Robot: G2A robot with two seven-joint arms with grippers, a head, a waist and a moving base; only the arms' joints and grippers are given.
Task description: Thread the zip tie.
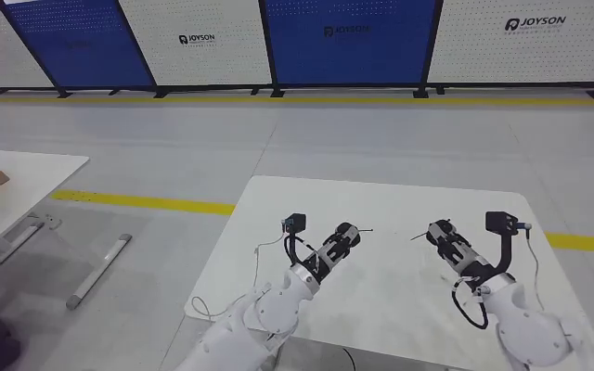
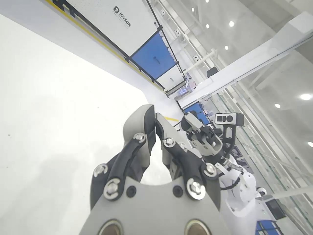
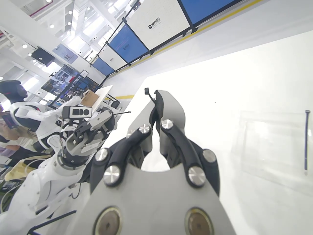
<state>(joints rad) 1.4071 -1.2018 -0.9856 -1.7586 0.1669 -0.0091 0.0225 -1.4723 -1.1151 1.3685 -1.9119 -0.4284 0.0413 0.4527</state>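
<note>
Left end effector point(image 2: 155, 118) clenched on zip tie tail point(image 3: 125, 112); right end effector point(image 3: 154, 101) clenched on zip tie head point(image 3: 147, 90); ends facing, apart.

Table point(image 1: 390, 199) plain white. Zip tie point(image 3: 149, 95) black; spare tie point(image 3: 306, 140) dark too. Right gripper point(image 3: 155, 101) and left gripper point(image 2: 155, 117) grey, black ribbed pads point(image 3: 160, 102). Far panels point(image 1: 195, 37) alternate blue and white-dotted. Floor stripe point(image 1: 139, 199) yellow.

Bright ceiling lamps point(image 2: 231, 23) lit everything evenly, the white tabletop point(image 2: 49, 86) glared almost featureless, and wrist views bent straight lines near their edges.
</note>
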